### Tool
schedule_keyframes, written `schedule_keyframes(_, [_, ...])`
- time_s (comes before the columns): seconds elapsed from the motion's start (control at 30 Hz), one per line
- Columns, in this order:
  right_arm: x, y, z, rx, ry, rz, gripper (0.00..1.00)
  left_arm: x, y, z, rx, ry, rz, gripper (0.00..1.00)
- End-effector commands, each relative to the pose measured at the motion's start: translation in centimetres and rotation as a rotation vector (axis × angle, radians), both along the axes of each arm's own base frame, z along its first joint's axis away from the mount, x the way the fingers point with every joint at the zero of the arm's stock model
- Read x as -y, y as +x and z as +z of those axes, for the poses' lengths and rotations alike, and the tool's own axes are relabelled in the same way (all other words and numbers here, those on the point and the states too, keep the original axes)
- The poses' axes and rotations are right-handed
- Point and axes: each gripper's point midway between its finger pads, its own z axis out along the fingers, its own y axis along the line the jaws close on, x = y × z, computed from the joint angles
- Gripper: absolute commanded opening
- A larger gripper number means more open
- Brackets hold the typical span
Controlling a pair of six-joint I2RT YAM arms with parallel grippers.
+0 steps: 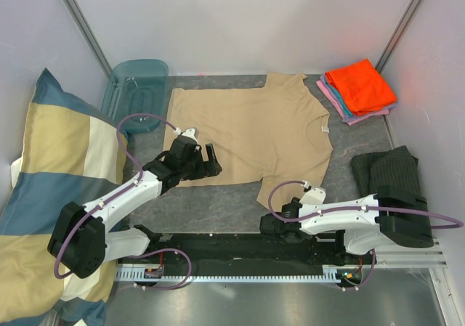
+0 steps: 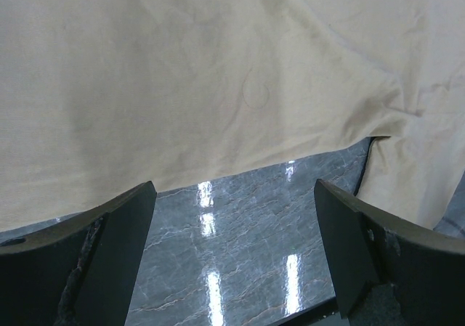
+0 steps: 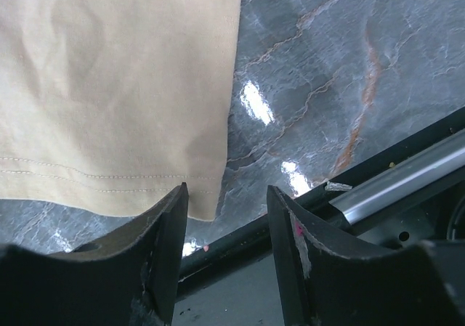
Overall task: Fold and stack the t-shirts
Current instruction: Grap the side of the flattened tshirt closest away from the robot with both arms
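— As viewed from above, find tan t-shirt (image 1: 254, 126) spread flat on table (image 1: 214, 206); folded stack (image 1: 360, 88) at far right corner, orange on top.
— And grippers?
— See left gripper (image 2: 234, 188) gaping wide over shirt's near-left edge, right gripper (image 3: 227, 192) half-parted at stitched near corner, clasping nothing.

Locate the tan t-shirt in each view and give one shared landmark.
Top external: tan t-shirt spread flat mid-table.
Left wrist: tan t-shirt fills the upper frame.
Right wrist: tan t-shirt upper left, hemmed corner low.
Shared landmark: grey marbled tabletop beside the shirt's edge.
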Motion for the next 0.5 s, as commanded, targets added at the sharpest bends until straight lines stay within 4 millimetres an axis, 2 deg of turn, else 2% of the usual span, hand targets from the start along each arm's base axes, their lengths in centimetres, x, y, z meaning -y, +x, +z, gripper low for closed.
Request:
schedule_keyframes(0.0, [-1.2,0.5,-0.3,0.085,0.178,-0.218,0.56,1.0,0.0,0.8,0.012,-0.05,-0.015,0.98])
schedule_keyframes(0.33, [-1.9,-0.2,-1.9,0.038,0.227,-0.205,0.49,0.9,-0.1,0.7,0.011,-0.05,-0.018,0.98])
schedule_keyframes(0.43, [-1.9,-0.2,-2.1,0.037,0.228,-0.205,0.41,0.9,-0.1,0.8,0.011,-0.052,-0.017,0.98])
schedule_keyframes(0.47, [-2.1,-0.2,-2.1,0.037,0.238,-0.203,0.34,0.9,-0.1,0.7,0.012,-0.051,-0.016,0.98])
